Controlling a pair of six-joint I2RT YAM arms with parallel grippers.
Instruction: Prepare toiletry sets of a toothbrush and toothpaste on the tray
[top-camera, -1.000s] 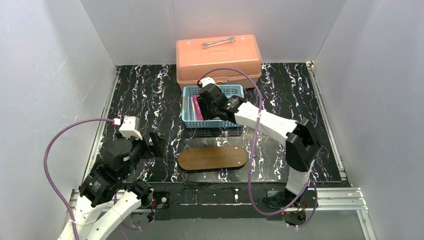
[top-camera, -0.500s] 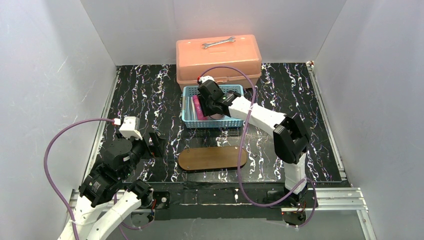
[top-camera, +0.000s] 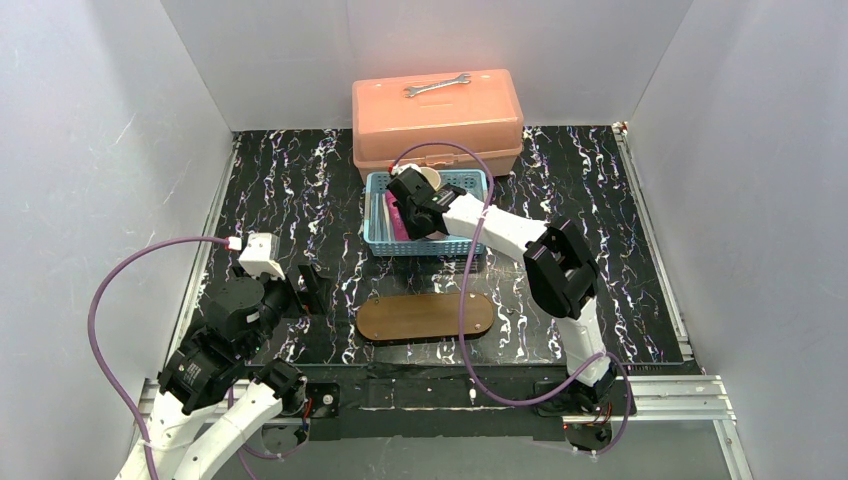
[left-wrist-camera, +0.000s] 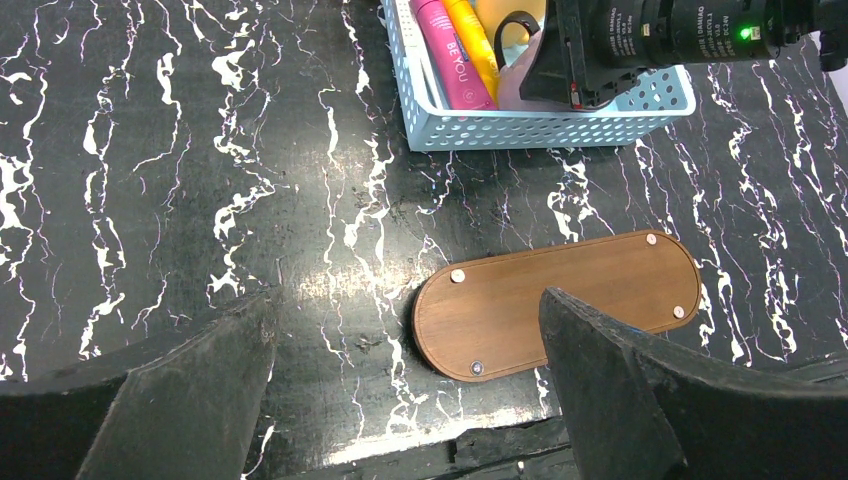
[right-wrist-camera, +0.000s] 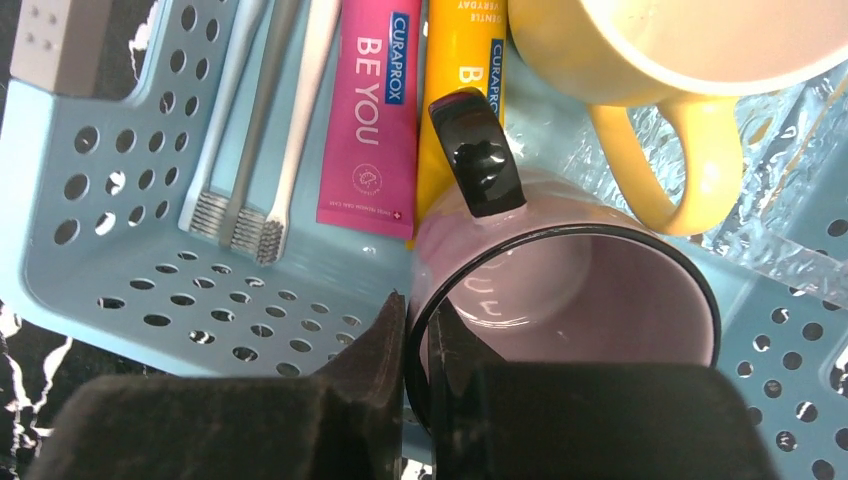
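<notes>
Right gripper (right-wrist-camera: 420, 345) pinching rim of pink mug (right-wrist-camera: 590, 290) inside blue basket (right-wrist-camera: 120, 270), magenta toothpaste (right-wrist-camera: 370, 110), yellow toothpaste (right-wrist-camera: 465, 60) and toothbrushes (right-wrist-camera: 270, 120) just ahead-left of its fingers, left gripper (left-wrist-camera: 405, 310) spread wide, tray (left-wrist-camera: 520, 300) below, toward its right finger.

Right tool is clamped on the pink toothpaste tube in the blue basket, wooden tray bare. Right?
No: the right tool is clamped on the rim of the pink mug, not the pink toothpaste tube, which lies beside it in the blue basket. The right wrist view shows this. The wooden tray is bare.
</notes>
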